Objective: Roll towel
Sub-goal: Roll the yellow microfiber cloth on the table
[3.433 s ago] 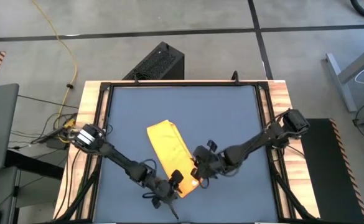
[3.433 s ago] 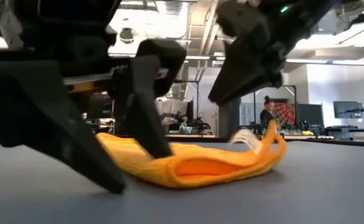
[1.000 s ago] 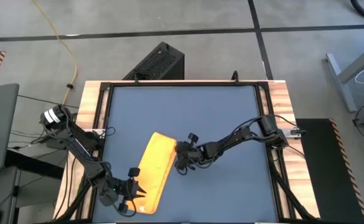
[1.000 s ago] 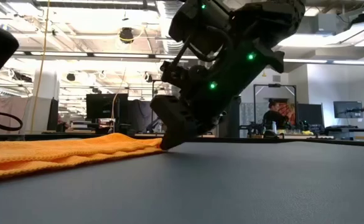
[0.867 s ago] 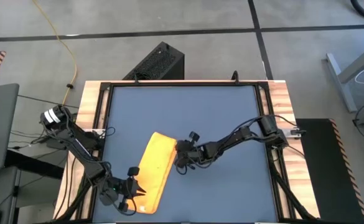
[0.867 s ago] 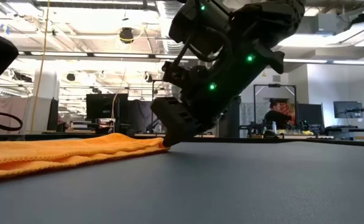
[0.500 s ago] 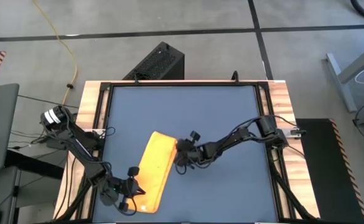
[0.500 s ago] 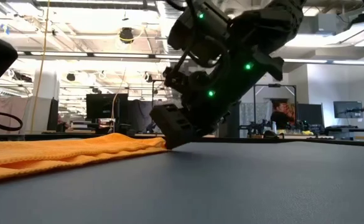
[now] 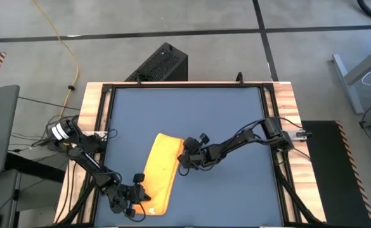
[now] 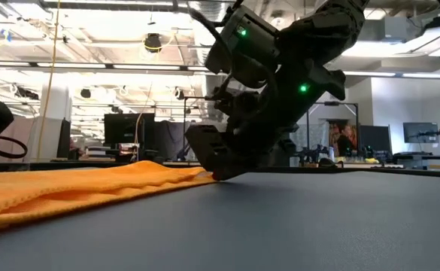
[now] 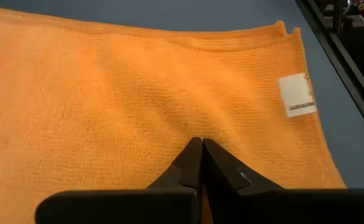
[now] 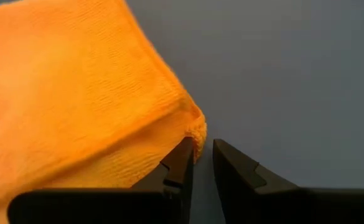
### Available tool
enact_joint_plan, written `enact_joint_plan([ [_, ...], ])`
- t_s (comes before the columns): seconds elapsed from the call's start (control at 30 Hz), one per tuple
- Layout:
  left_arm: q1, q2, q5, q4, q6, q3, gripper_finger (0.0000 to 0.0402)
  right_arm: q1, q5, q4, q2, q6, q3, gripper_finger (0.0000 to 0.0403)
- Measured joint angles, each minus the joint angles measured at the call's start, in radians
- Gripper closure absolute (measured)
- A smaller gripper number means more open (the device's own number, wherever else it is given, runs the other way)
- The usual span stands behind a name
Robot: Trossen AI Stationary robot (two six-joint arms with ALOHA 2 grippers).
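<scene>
The yellow-orange towel (image 9: 158, 171) lies flat on the blue-grey table as a long folded strip, running from the middle toward the near left. A white label (image 11: 297, 94) shows on it. My left gripper (image 9: 144, 201) (image 11: 200, 146) is shut, slanting down over the towel's near end. My right gripper (image 9: 184, 159) (image 12: 200, 149) stands at the towel's far right corner (image 12: 194, 127), low on the table, with a narrow gap between its fingers. The towel's corner shows beside bare table in that gap. My left gripper has its shut fingertips (image 11: 194, 155) on the towel's top face (image 11: 197, 134), near the towel's near end, slanting down from the table's left. Whether any cloth is caught between them, I cannot tell. My right gripper has one fingertip (image 12: 180, 155) against the thick folded edge of the towel's far right corner (image 12: 197, 138), slanting down from the table's right. The corner rests on the table and pokes partly between the fingers.
Bare table (image 9: 236, 114) lies to the right of and beyond the towel. A wooden frame (image 9: 93, 101) borders the tabletop. A black box (image 9: 160, 63) stands on the floor past the far edge. A person (image 10: 347, 143) shows far off in the room.
My left gripper has moved toward the table's left, staying at the towel's near end. My right gripper has rolled about its wrist while staying at the towel's far right corner. The towel lies flat as before.
</scene>
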Motion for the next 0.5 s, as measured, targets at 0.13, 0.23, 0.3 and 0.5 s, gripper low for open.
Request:
enact_joint_plan([
  [0.13, 0.0, 0.0, 0.002, 0.004, 0.002, 0.0, 0.0401, -0.005, 0.0, -0.019, -0.002, 0.07, 0.0, 0.0316],
  [0.23, -0.001, 0.0, 0.003, 0.006, 0.004, 0.0, 0.0401, -0.009, -0.005, -0.028, -0.013, 0.069, -0.001, 0.0317],
  [0.3, -0.001, 0.0, 0.004, 0.006, 0.007, 0.0, 0.0401, -0.011, -0.006, -0.05, -0.03, 0.068, -0.004, 0.0317],
  [0.5, -0.001, 0.0, 0.008, -0.002, 0.011, 0.0, 0.0401, -0.022, -0.019, -0.115, -0.115, 0.066, -0.006, 0.0317],
])
